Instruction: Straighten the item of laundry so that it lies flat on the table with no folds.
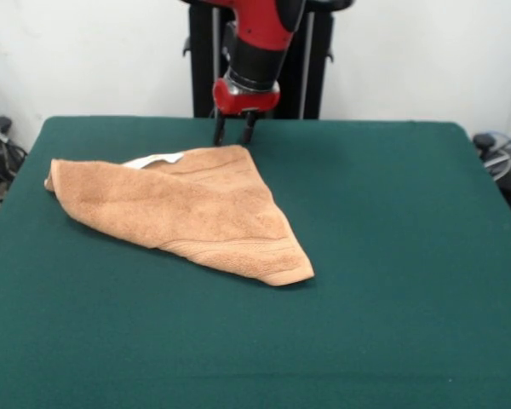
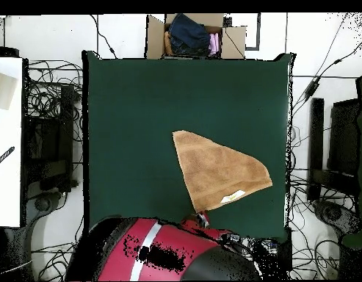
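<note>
Towel (image 1: 187,213) lies folded into a triangle on table (image 1: 392,256), label (image 1: 153,159) showing. Gripper (image 1: 235,132) at the towel's 12 o'clock corner, jaws open, holding nothing.

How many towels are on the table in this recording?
1. The towel lies folded into a triangle on the table, one corner just in front of the gripper. Nothing seems hidden under it.

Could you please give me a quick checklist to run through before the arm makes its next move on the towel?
1. Towel flat, no folds: not ok, it is folded into a triangle.
2. Gripper open: ok, its two fingers stand apart.
3. Gripper empty: ok, nothing between the fingers.
4. Gripper at a towel corner: ok, just beyond the far corner.
5. Room on the table to spread: ok.
6. White label visible: ok, at the far edge.
</note>
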### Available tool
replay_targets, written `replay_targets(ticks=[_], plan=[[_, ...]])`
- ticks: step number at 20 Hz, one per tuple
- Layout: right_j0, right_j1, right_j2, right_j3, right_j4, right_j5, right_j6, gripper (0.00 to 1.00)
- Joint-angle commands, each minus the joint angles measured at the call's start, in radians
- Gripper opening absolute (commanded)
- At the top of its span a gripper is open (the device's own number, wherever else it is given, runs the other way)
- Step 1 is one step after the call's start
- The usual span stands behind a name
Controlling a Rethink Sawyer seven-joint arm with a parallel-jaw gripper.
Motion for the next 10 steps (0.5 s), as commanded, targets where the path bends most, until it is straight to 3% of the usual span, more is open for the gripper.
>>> replay_targets(ticks=[1, 4, 10], plan=[[-0.033, 0.092, 0.092, -0.094, 0.060, -0.100, 0.259, 1.00], [-0.039, 0.123, 0.090, -0.091, 0.066, -0.146, 0.273, 1.00], [-0.131, 0.136, 0.178, -0.082, 0.065, -0.057, 0.279, 1.00]])
